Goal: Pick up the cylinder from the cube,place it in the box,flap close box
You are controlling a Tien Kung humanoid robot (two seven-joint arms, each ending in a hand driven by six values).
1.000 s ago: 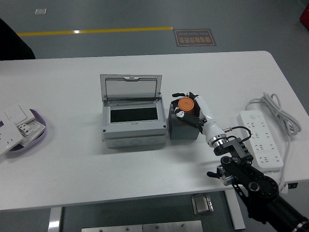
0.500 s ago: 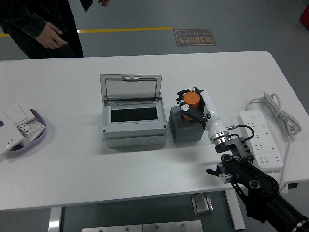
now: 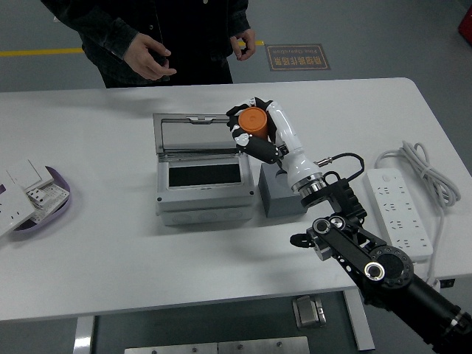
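Item one: the right hand [image 3: 254, 129], which we record as closed around the orange cylinder [image 3: 253, 120], fingers wrapped on its sides. We place it raised clear of the dark grey cube [image 3: 280, 190], above the right rear corner of the box [image 3: 203, 181]. Item two: the box, grey, its lid [image 3: 199, 133] standing open at the back, the cube just beside its right wall. Item three: a white power strip [image 3: 402, 210] at our right. Item four: a purple tray [image 3: 55, 203] at our left. Item five: a person [image 3: 158, 33] at the table's [image 3: 110, 251] far side, hands held off the table.

Even, bright overhead light, soft shadows, sharp focus, mild glare on the table [image 3: 221, 251].
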